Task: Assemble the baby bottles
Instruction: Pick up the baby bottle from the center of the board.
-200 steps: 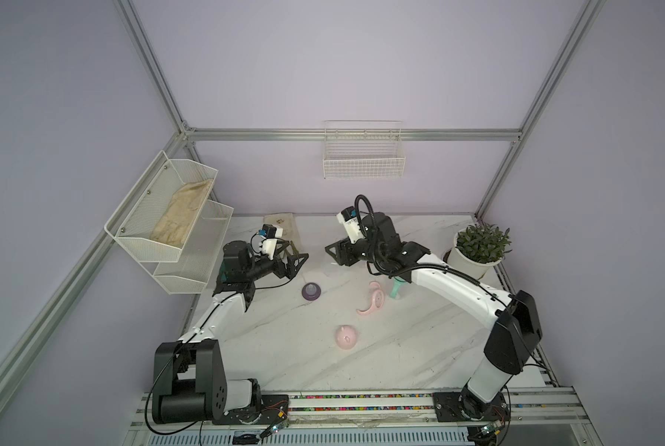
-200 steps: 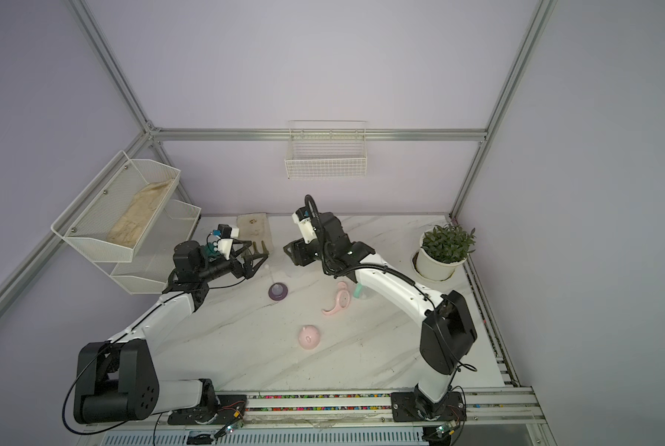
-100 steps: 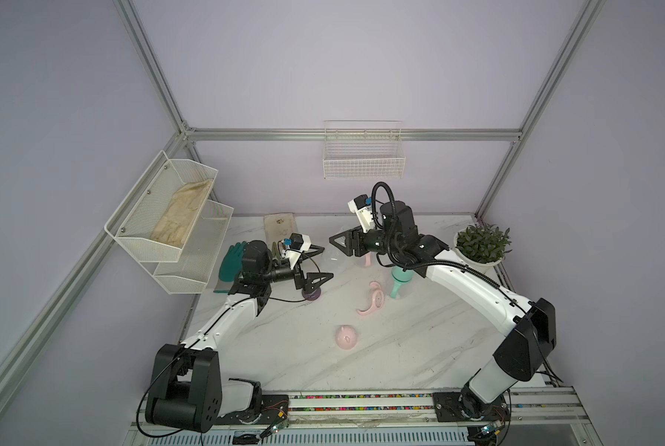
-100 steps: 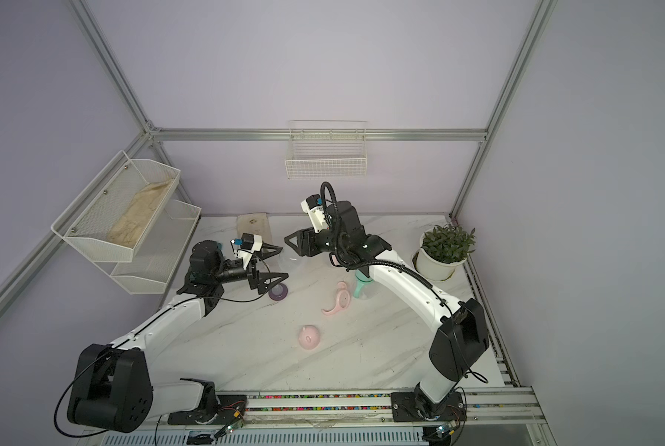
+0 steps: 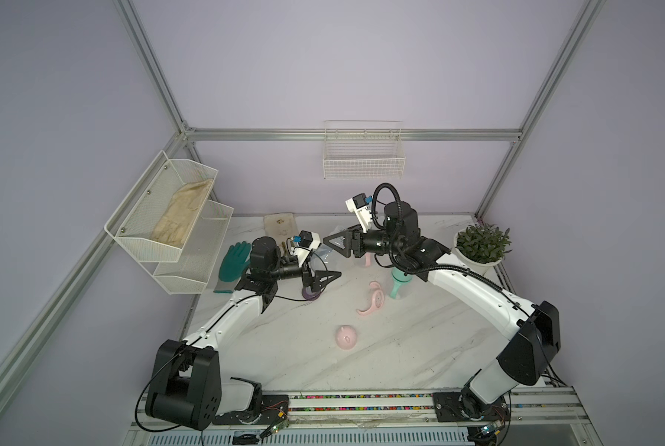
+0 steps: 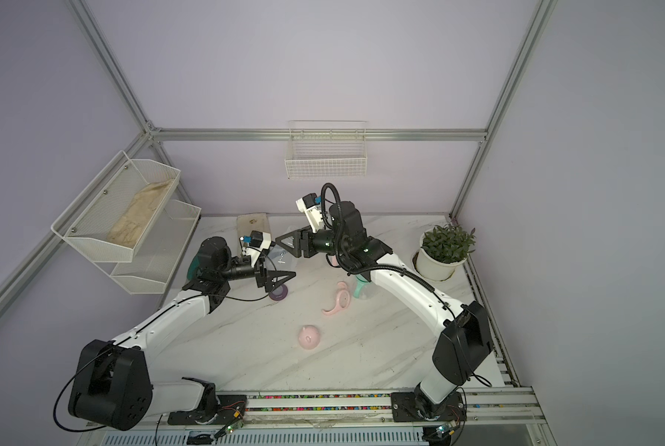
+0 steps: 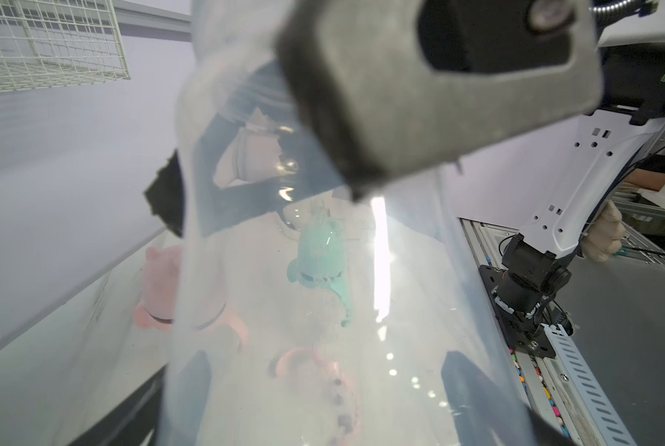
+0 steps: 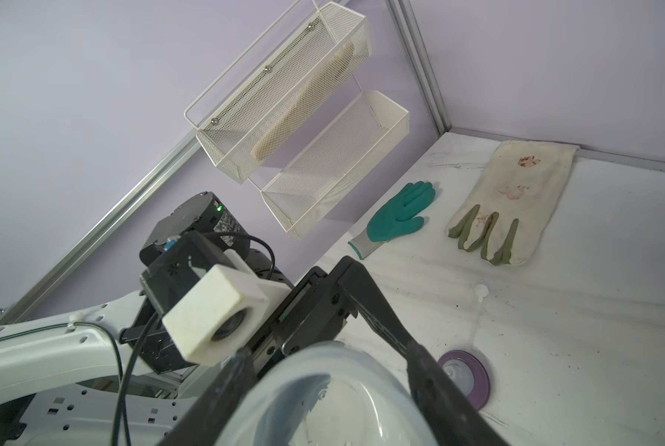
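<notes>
In both top views, your right gripper (image 5: 330, 241) (image 6: 283, 241) is raised over the back of the table, its jaws closed on a clear bottle body (image 5: 325, 253). Your left gripper (image 5: 329, 278) faces it from just below, jaws wide. Under the left gripper, a purple collar (image 5: 311, 295) lies flat on the marble. Nearer the middle lie a pink handle ring (image 5: 373, 303) and, closer to the front, a pink dome cap (image 5: 347, 337). A mint bottle (image 5: 399, 277) stands beside the ring, under your right arm. A green glove (image 5: 235, 261) lies behind your left wrist.

In the left wrist view, the clear bottle body fills most of the frame, with a finger of the right gripper pressed on its wall. Your own fingers (image 7: 466, 372) show only dimly through the plastic, spread far apart. You cannot tell whether they touch it. The mint bottle and a pink bottle (image 7: 157, 285) appear blurred beyond.

In the right wrist view, your right fingers (image 8: 435, 386) sit on either side of the clear bottle body, gripping it. The purple collar sits on the table just past them. The green glove and a white glove (image 8: 516, 200) lie farther off, near the wall.
</notes>
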